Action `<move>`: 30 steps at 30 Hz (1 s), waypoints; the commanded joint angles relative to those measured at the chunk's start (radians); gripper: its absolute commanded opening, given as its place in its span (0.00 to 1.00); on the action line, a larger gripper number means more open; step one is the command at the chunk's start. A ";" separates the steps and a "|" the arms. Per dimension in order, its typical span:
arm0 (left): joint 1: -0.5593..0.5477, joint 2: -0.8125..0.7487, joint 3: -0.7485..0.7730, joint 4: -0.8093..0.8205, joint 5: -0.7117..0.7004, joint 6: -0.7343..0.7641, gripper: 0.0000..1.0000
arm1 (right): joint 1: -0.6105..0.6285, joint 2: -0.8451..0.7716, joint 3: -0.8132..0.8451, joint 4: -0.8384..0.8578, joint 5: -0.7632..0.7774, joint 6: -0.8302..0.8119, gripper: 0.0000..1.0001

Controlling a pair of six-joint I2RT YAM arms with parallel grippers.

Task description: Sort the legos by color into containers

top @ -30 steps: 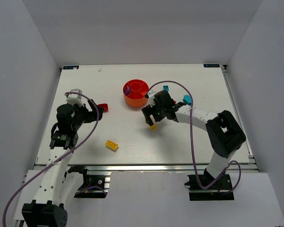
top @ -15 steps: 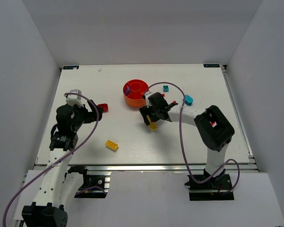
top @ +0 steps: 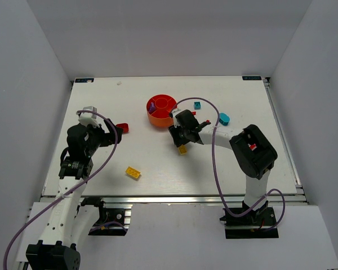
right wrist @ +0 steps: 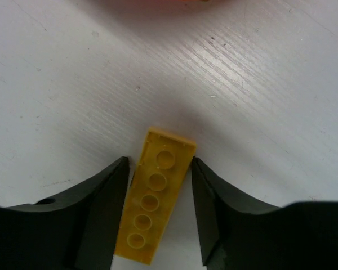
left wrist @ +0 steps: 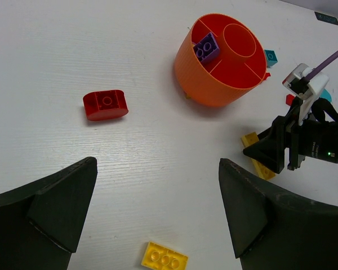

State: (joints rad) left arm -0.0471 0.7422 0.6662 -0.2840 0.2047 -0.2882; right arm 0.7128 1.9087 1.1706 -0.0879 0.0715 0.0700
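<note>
**Operator:** Where is my right gripper?

**Spotter:** Your right gripper (right wrist: pixel 159 164) is down at the table (top: pixel 101 101), just on the near right of the orange-red bowl (top: pixel 159 120). Its fingers stand either side of a long yellow plate (right wrist: pixel 155 202) that lies flat, hollow side up. The jaws are parted: a sliver of table shows between the plate and one finger (right wrist: pixel 101 214), while the other sits right at the plate's edge. You are around it, not clamped on it.

**Operator:** And my left?

**Spotter:** Your left gripper (left wrist: pixel 158 166) hangs above the table with its fingers spread wide and nothing between them. A red brick (left wrist: pixel 105 105) lies on the table beyond it, apart from the bowl. A yellow brick (left wrist: pixel 164 259) lies alone nearer your side.

**Operator:** What's sorted?

**Spotter:** One purple brick (left wrist: pixel 205 46) lies in a wedge compartment beside the hub. On the table, a cyan piece (top: pixel 197 105) lies right of the bowl and a second cyan piece (top: pixel 223 118) farther right — both loose.
</note>
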 commanded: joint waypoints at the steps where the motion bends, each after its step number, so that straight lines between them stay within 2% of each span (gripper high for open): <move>1: 0.006 -0.014 -0.004 0.011 -0.010 0.006 0.98 | 0.002 0.016 0.000 -0.033 0.007 -0.005 0.51; 5: 0.006 -0.015 -0.007 0.014 -0.005 0.004 0.98 | -0.004 0.004 -0.012 -0.053 -0.018 -0.035 0.40; 9: -0.013 -0.010 -0.010 0.017 -0.002 0.006 0.98 | -0.006 -0.023 0.000 -0.076 -0.006 -0.114 0.33; 12: -0.013 0.011 -0.016 0.025 0.019 0.000 0.98 | -0.026 -0.062 0.040 -0.107 -0.061 -0.203 0.20; 15: -0.013 0.058 -0.020 0.039 0.064 -0.025 0.97 | -0.049 -0.089 0.148 -0.263 -0.318 -0.318 0.15; 17: -0.013 0.088 -0.010 0.025 0.079 -0.089 0.95 | -0.078 -0.117 0.202 -0.337 -0.479 -0.416 0.06; 19: -0.013 0.131 0.025 -0.027 0.084 -0.152 0.92 | -0.087 -0.154 0.221 -0.346 -0.535 -0.461 0.00; 25: -0.014 0.142 0.062 -0.115 0.127 -0.276 0.88 | -0.104 -0.233 0.281 -0.319 -0.694 -0.556 0.00; 30: -0.014 0.100 0.078 -0.266 0.099 -0.345 0.86 | -0.107 -0.251 0.366 -0.309 -0.873 -0.769 0.00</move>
State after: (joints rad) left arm -0.0563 0.8757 0.6945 -0.4389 0.3031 -0.5613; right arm 0.6098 1.6730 1.4582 -0.3939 -0.6243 -0.5144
